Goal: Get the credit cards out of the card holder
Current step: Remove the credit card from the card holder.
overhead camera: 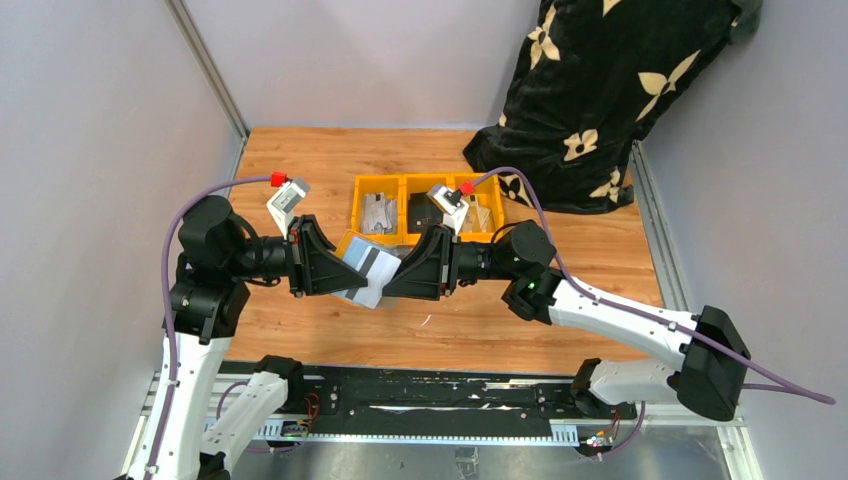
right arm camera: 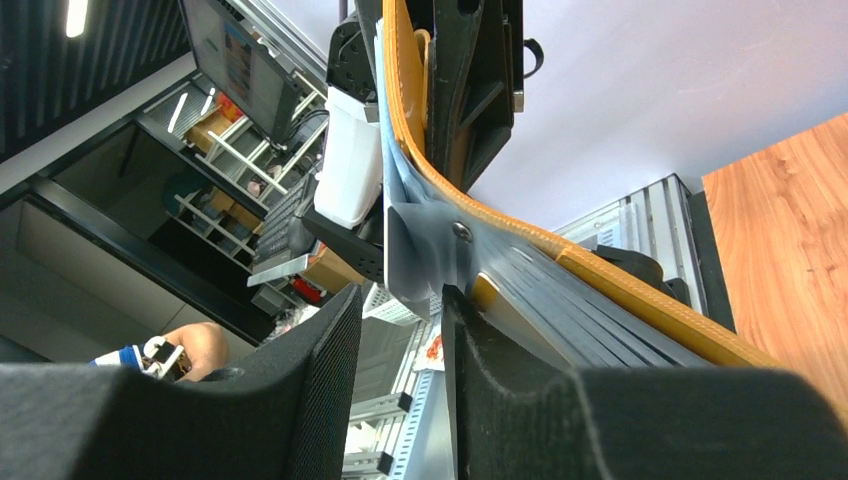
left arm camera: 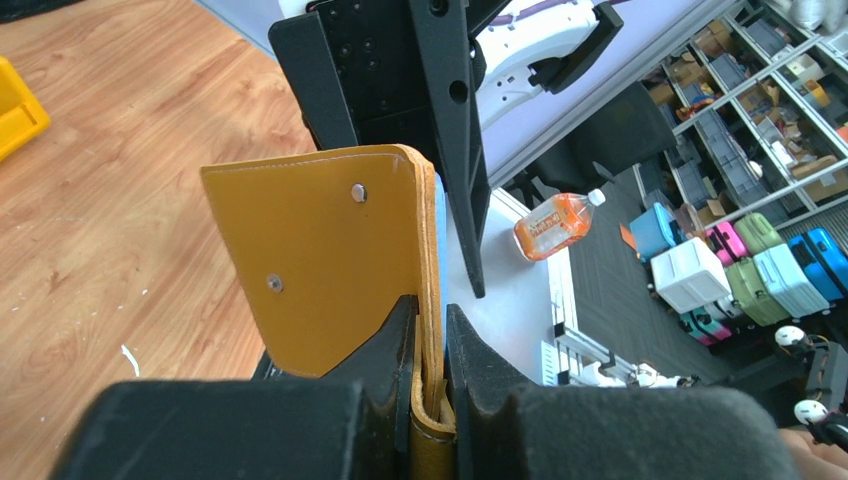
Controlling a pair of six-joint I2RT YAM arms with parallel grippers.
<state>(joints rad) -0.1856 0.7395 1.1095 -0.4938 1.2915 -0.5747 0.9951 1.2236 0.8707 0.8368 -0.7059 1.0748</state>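
Card holder (left arm camera: 320, 260): lifted off the wooden table (overhead camera: 300, 170), hanging between both arms, just in front of the yellow bins (overhead camera: 403, 180). Clamped tight by left gripper (left arm camera: 430, 312) on its doubled edge, snap studs facing the wrist camera. Probably held that way to brace it and present the pockets to the other arm.

Folded open toward right gripper (right arm camera: 402, 300). Grey lining exposed, credit cards (right arm camera: 560, 300) fanned in the slots, not yet out.

Jaws there partly apart, straddling the lower edge of a pale card (right arm camera: 410, 250), with no visible pinch on it.

Judged as lining up for a bite on that card.

Risks: thin card slipping from the pads; holder twisting in a one-edge clamp.
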